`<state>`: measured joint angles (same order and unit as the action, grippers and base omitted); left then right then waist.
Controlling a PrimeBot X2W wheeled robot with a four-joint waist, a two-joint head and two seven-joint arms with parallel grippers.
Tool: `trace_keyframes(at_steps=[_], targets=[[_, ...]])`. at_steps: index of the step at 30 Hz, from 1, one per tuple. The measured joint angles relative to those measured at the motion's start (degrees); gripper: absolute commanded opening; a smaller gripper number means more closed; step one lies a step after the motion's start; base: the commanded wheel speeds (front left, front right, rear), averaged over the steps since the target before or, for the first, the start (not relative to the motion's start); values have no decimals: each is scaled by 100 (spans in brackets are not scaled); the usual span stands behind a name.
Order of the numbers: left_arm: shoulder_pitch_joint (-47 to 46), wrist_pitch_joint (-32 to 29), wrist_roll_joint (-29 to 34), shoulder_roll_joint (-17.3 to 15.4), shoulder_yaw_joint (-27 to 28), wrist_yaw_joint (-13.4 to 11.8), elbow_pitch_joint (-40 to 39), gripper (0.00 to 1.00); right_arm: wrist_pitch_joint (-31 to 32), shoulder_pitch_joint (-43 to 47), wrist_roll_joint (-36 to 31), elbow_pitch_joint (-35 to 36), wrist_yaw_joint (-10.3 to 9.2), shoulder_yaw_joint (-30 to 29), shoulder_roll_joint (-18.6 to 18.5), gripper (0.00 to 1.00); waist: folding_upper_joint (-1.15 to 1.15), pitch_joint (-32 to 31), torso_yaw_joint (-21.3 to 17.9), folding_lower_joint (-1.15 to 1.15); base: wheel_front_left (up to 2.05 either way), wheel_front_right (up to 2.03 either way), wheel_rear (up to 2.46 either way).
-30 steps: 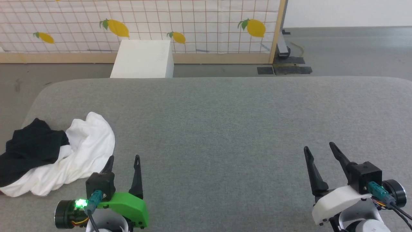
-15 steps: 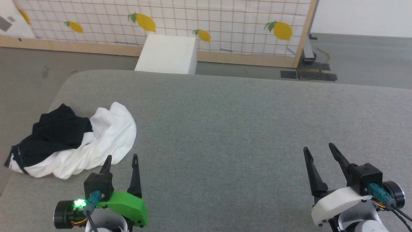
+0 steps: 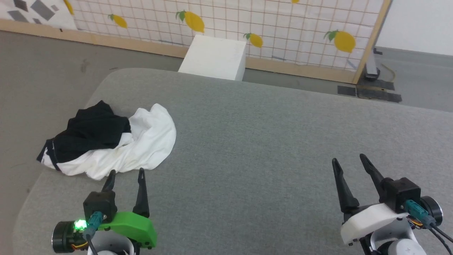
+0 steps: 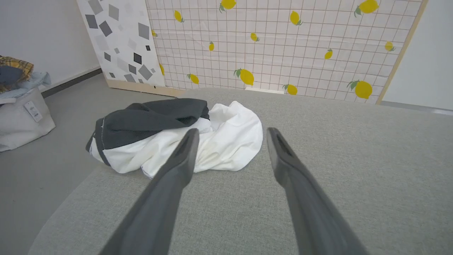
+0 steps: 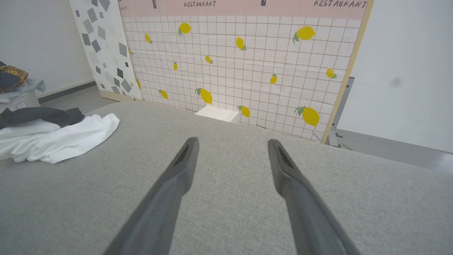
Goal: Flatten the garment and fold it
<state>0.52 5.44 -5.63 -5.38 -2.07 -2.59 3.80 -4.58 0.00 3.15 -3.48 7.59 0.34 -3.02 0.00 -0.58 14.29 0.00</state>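
Observation:
The garment lies crumpled near the left edge of the grey table, white body bunched up with a black sleeve heaped on its left part. My left gripper is open just in front of it, fingertips short of the white cloth and holding nothing. The left wrist view has the garment straight ahead beyond the open fingers. My right gripper stands open and empty far to the right over bare table. The right wrist view catches the garment at its left edge.
A white box stands on the floor behind the table, before a lemon-print tiled partition. A white bag with clothes sits on the floor at the left. The table's left edge runs close to the garment.
The head camera has turned left and the whole picture shifted right. Both grippers stay open in about the same pose; the garment lies as before.

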Motion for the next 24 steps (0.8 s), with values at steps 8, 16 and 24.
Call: trace_keyframes(at_steps=[8,16,24], targets=[[7,81,-93,-81,10,-60,8,100,-51,-48,45,-58,0,54,1,100,0,19,244,0,0,0,0],[56,180,-248,-152,27,-110,41,100,-112,-116,71,-80,0,116,1,100,0,57,440,0,0,0,0],[68,285,-302,-152,27,-176,31,100,-202,-131,107,-129,0,147,1,100,0,77,664,0,0,0,0]])
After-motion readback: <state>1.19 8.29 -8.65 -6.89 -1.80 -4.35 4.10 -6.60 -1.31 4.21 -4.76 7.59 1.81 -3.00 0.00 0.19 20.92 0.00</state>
